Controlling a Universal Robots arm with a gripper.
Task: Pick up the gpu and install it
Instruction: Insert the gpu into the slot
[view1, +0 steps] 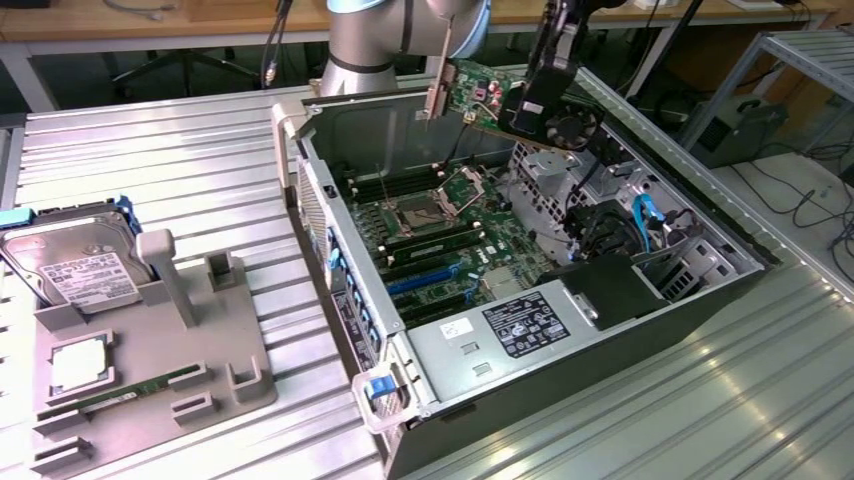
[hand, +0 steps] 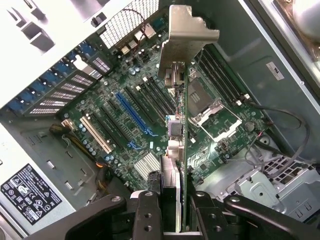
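The gripper (view1: 537, 108) (hand: 175, 220) is closed most of the way, its two black fingers (hand: 148, 212) pressing on opposite faces of the gpu (view1: 481, 98) (hand: 183, 145), which it holds clear of everything below. In the exterior view the green card hangs in the air over the far end of the open computer case (view1: 314, 200), tilted, with its silver bracket (view1: 437, 95) (hand: 187, 30) at the exterior view's left end and its black fan (view1: 571, 125) just beside the fingers. The wrist view sees the card edge-on, above the motherboard (view1: 501, 235) (hand: 125, 90), and no slot touches it. The CPU socket (view1: 420, 212) (hand: 215, 112) lies under the card's line, and the blue expansion slot (view1: 427, 277) (hand: 135, 115) is off to one side. A power supply (view1: 454, 350) with a black label sits at the near end of the case. Well apart, on the ribbed metal table (view1: 174, 160) at the exterior view's left, a grey holder tray (view1: 227, 380) carries a hard drive (view1: 74, 265) and a memory stick (view1: 127, 390).
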